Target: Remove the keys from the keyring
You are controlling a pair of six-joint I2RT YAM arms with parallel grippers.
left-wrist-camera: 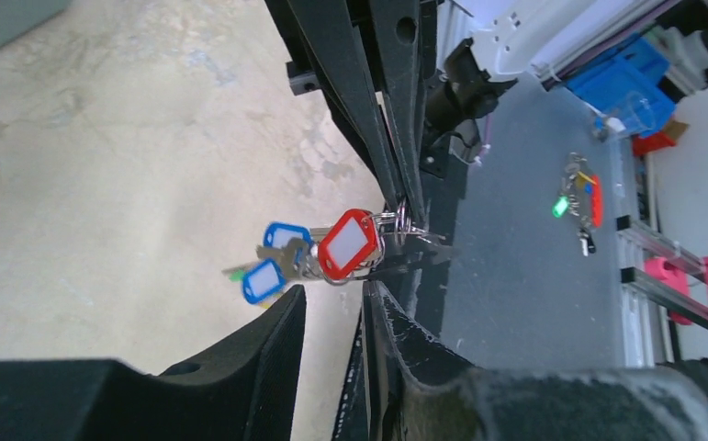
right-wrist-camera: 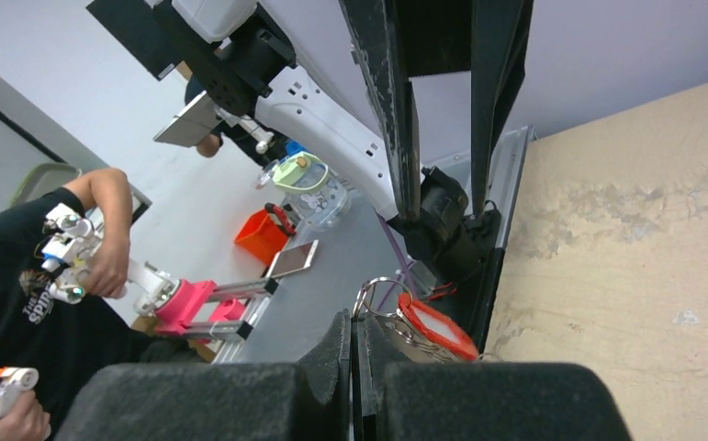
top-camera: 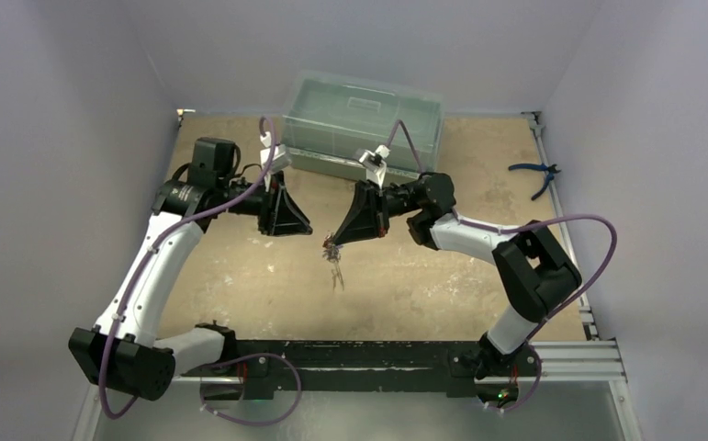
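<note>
My right gripper (top-camera: 331, 241) is held above the middle of the table, shut on the thin metal keyring (right-wrist-camera: 377, 292). Under the ring hangs the bunch of keys (top-camera: 334, 266), clear of the table. A red tag (left-wrist-camera: 350, 243) and two blue tags (left-wrist-camera: 263, 280) show in the bunch, with a bit of green behind them. The red tag (right-wrist-camera: 437, 326) lies just left of the right fingertips. My left gripper (left-wrist-camera: 336, 292) faces the bunch from the left, open. Only the table shows between its fingers (left-wrist-camera: 272, 340), and the keys hang just past their tips.
A clear plastic box (top-camera: 364, 119) stands at the back of the table. Blue-handled pliers (top-camera: 535, 175) lie at the far right edge. The black and silver mounting rail (top-camera: 377, 354) runs along the near edge.
</note>
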